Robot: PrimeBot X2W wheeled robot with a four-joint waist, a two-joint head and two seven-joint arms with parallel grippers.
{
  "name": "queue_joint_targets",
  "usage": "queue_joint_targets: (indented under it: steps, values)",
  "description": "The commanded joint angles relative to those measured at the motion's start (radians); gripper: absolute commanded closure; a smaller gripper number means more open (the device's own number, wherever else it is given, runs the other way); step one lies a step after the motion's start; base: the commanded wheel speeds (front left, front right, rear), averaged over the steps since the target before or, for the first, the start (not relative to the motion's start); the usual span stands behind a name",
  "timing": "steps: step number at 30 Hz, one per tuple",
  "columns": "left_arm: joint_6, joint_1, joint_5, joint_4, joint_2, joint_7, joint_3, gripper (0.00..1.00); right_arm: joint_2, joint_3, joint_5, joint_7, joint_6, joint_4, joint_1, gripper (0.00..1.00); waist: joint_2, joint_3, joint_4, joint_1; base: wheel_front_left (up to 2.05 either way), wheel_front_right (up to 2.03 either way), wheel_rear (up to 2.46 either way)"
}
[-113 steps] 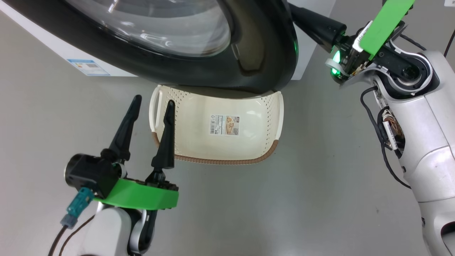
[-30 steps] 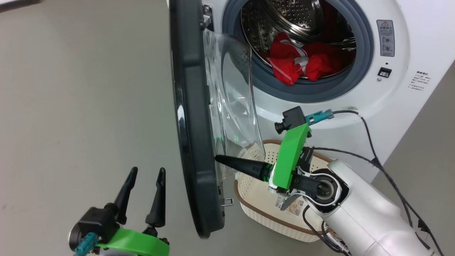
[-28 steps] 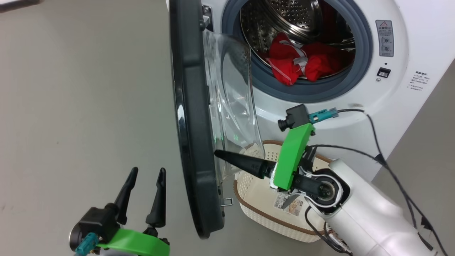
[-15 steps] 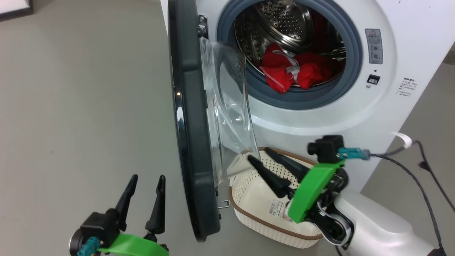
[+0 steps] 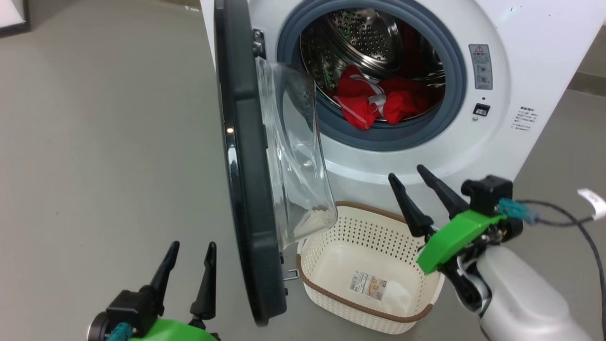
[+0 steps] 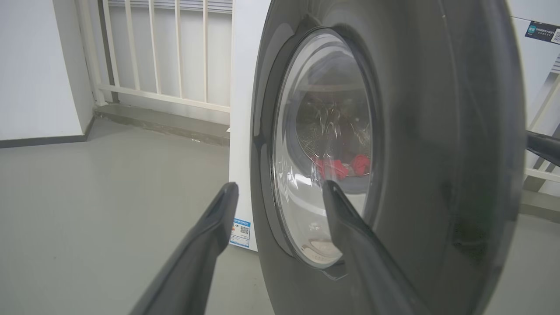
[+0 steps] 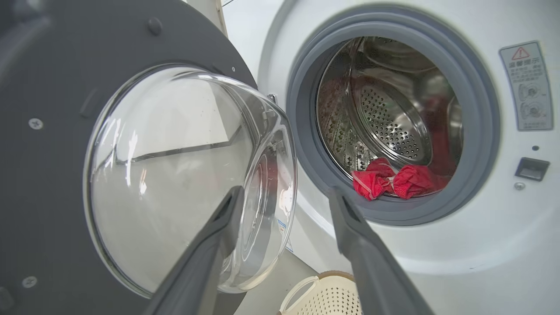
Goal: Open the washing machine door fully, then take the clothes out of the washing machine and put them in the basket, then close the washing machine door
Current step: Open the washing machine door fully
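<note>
The washing machine (image 5: pixel 502 57) stands with its door (image 5: pixel 246 170) swung out edge-on toward me, the glass bowl (image 5: pixel 293 156) bulging to the right. Red clothes (image 5: pixel 374 102) lie at the drum's front lip, also clothes (image 7: pixel 393 181) in the right wrist view. The cream basket (image 5: pixel 364 305) sits on the floor below the opening, holding nothing. My right gripper (image 5: pixel 406 173) is open above the basket's right side, fingers pointing up toward the drum. My left gripper (image 5: pixel 193 244) is open, left of the door's outer face (image 6: pixel 437 153).
Grey floor (image 5: pixel 104 142) stretches left of the door. A white railing (image 6: pixel 162 48) and wall stand behind the machine. A black cable (image 5: pixel 563 213) trails from my right wrist. The door's latch hook (image 5: pixel 289 273) sticks out near the basket's left rim.
My right gripper left the door's inner side, swung right and turned its fingers upward over the basket. The door stands as wide as before. The camera has shifted; my left gripper stays put.
</note>
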Motion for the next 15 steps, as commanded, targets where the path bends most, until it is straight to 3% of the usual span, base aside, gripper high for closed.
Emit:
queue_joint_targets:
  steps: [1, 7, 15]
  values:
    - [-0.010, -0.013, 0.010, -0.022, 0.013, -0.005, 0.036, 0.00, 0.035, -0.051, -0.068, -0.013, 0.005, -0.039, 0.044, 0.00, 0.0000, -0.002, -0.002, 0.0000, 0.00, 0.00, 0.00]
    - [-0.012, -0.010, 0.012, -0.026, 0.013, -0.005, 0.040, 0.00, 0.110, -0.268, -0.279, -0.013, 0.005, -0.141, 0.177, 0.00, 0.0000, -0.005, -0.007, 0.0000, 0.00, 0.00, 0.00]
    - [-0.010, -0.012, 0.013, -0.034, 0.013, -0.005, 0.036, 0.00, 0.136, -0.349, -0.451, -0.013, 0.005, -0.196, 0.284, 0.00, 0.0000, 0.005, -0.013, 0.0000, 0.00, 0.00, 0.00]
